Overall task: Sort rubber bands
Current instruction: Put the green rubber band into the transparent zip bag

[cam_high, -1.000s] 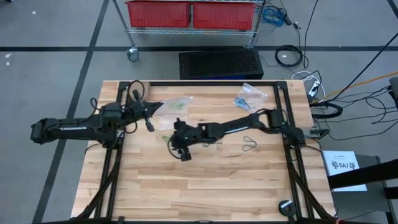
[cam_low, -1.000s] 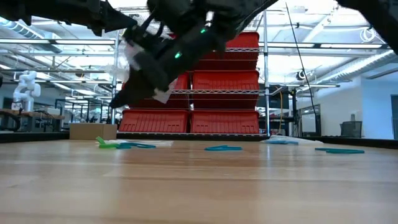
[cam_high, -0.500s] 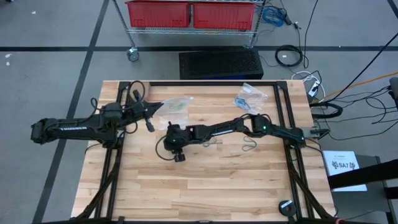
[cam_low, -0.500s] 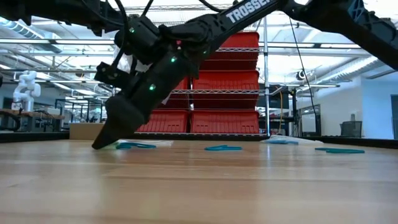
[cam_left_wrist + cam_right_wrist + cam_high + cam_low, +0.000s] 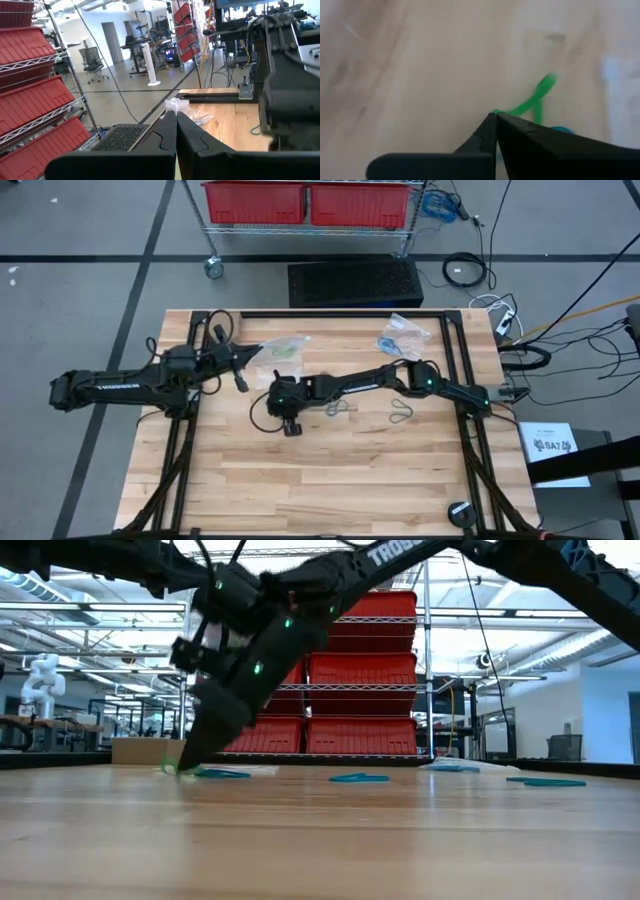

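Your right gripper is down at the table near its middle, fingers pinched together on a bright green rubber band; the right wrist view shows the green loop running out from between the closed tips, with a bit of blue band just beside it. To do this pick well, lift straight up and slowly, and check in the wrist view that the green band comes away alone; if the blue one lying next to it drags along, set down and re-pinch farther out on the green loop. Keep the tips from scraping the wood as you rise, since a thin band can slip out of a grip that catches only its edge. Your left gripper waits with its fingers shut over the table's left rear part, holding the edge of a clear plastic bag that holds something green, which looks like the likely place for this band, though that is a judgement. A second clear bag with blue contents lies toward the right rear. Other bands remain loose: a pair near the arm's middle, a dark one toward the right, and teal ones in the low view. As for writing, the right arm carries white "TROSSEN" lettering, the left arm has white lettering too small to read, and a white sheet off the table's right edge reads "SA7".
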{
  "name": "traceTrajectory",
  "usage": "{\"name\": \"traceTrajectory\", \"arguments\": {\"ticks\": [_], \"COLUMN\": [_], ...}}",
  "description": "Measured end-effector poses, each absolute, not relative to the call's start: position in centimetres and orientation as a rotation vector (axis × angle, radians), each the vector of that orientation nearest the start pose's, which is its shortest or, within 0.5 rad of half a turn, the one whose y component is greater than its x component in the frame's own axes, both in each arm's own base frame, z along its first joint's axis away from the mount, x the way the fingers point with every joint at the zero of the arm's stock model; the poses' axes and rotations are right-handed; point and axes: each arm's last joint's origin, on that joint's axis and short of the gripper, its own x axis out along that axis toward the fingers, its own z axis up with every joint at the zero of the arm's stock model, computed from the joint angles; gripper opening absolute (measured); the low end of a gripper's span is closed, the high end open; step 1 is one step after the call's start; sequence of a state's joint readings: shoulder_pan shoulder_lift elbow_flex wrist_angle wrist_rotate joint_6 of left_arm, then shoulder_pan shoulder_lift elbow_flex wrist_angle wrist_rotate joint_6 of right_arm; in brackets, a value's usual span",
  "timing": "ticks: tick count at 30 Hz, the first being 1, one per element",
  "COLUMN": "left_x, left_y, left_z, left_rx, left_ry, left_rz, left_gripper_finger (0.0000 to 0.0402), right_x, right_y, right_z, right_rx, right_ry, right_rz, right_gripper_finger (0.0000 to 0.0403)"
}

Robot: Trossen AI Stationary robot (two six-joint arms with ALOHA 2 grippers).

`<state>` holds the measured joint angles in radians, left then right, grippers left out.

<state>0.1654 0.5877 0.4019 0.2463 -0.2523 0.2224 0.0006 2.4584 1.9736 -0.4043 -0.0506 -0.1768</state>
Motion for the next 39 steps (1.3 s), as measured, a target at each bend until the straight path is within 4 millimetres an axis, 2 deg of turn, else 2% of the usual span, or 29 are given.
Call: {"name": "traceTrajectory", "arguments": {"ticks": [2,6,10,14,22,30,39], "left_x": [14.5,14.5,14.5,14.6,15.1,15.4,15.4], "left_y": [3.1,3.1,3.2,3.2,3.1,2.8,2.7], "left_z": [26.9,26.9,26.8,26.7,26.3,26.2,26.1], "left_rx": [0.216,0.217,0.217,0.217,0.240,0.272,0.286], "left_ry": [-0.009,-0.008,0.001,0.010,0.036,0.035,0.039], "left_rz": [0.422,0.422,0.421,0.420,0.353,0.231,0.214], "left_gripper_finger": [0.0000,0.0000,0.0000,0.0000,0.0000,0.0000,0.0000], "right_x": [52.7,51.5,50.2,48.5,45.0,43.1,42.7], "right_y": [0.3,0.7,1.2,1.7,2.4,1.9,1.6], "right_z": [15.3,20.2,23.9,28.9,35.6,38.1,38.0], "right_rx": [-0.151,-0.169,-0.177,-0.202,-0.297,-0.337,-0.387], "right_ry": [0.870,0.819,0.781,0.679,0.565,0.536,0.588], "right_rz": [0.131,0.136,0.144,0.106,-0.009,-0.085,-0.162], "right_gripper_finger": [0.0001,0.0000,0.0000,0.0000,0.0000,0.0000,0.0000]}}
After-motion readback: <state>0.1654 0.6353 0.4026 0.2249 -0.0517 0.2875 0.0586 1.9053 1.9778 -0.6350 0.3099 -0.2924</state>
